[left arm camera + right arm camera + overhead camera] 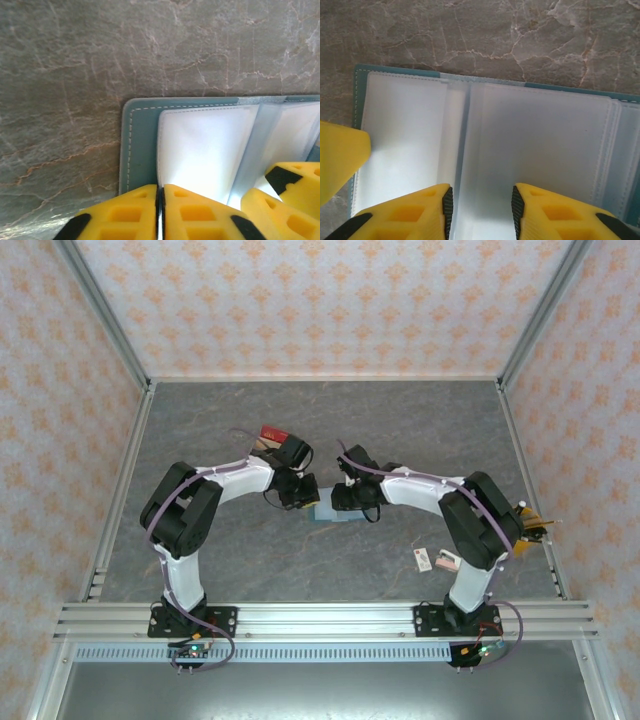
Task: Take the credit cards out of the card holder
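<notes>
Card holder (pixel 335 512): teal wallet, lying open and flat mid-table (pixel 400 430), between the two grippers; pale blue inside, clear sleeves (pixel 540 140) facing up.
Credit cards: none clearly made out; sleeves look blank white, cannot tell whether a card sits inside.
Left gripper (pixel 160 192): jaws pressed together at the holder's left side, apparently nipping the edge of the left sleeve page.
Right gripper (pixel 482 200): jaws apart, astride the fold between two sleeve pages around the holder's middle, nothing pinched.
Step in hand (judged): anchor holder with left, get right onto a card edge.
Doing it well: keep left pinch low and firm so holder stays flat; find the sleeve's open side first, not clear from these views; close right on the card only, not card plus plastic; draw straight along the sleeve, no twisting.
Risk: grabbing both sleeve layers and lifting the whole wallet; soft cover folding shut.
Writing on holder: none seen; only pale stitching along the teal border.
Other marks: small white tag (pixel 422 558) with red mark, near right, beside a pink lump (pixel 447 562); red flat item (pixel 272 433) far of the left arm; all too small to read.
</notes>
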